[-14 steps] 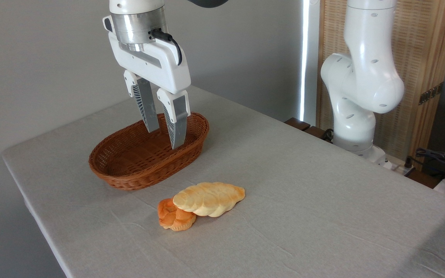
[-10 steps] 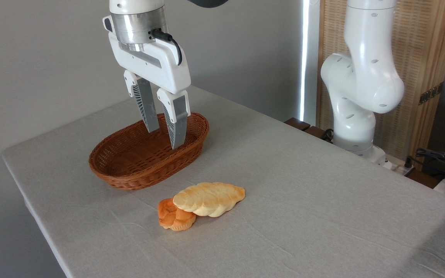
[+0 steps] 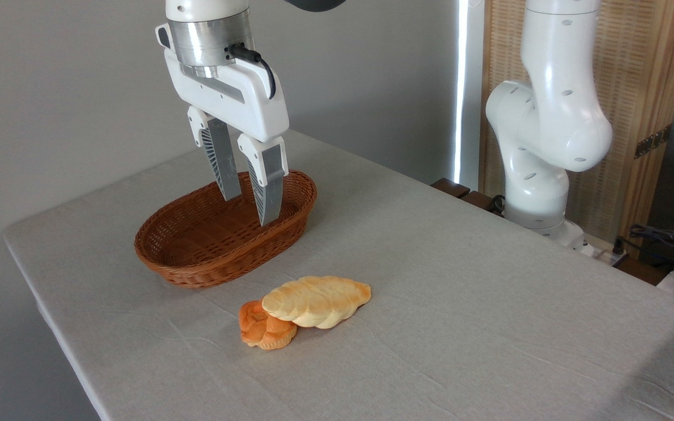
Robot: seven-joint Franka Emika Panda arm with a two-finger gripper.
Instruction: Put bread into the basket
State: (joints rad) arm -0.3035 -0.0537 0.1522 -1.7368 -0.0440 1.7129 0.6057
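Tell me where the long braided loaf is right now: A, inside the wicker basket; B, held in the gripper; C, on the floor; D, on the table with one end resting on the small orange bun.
D: the braided loaf lies on the table with its left end overlapping the orange bun, while the wicker basket is empty and the gripper holds nothing above it.

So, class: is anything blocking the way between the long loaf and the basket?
Nothing visible: bare cloth lies between the loaf and the basket. The orange bun sits against its left end.
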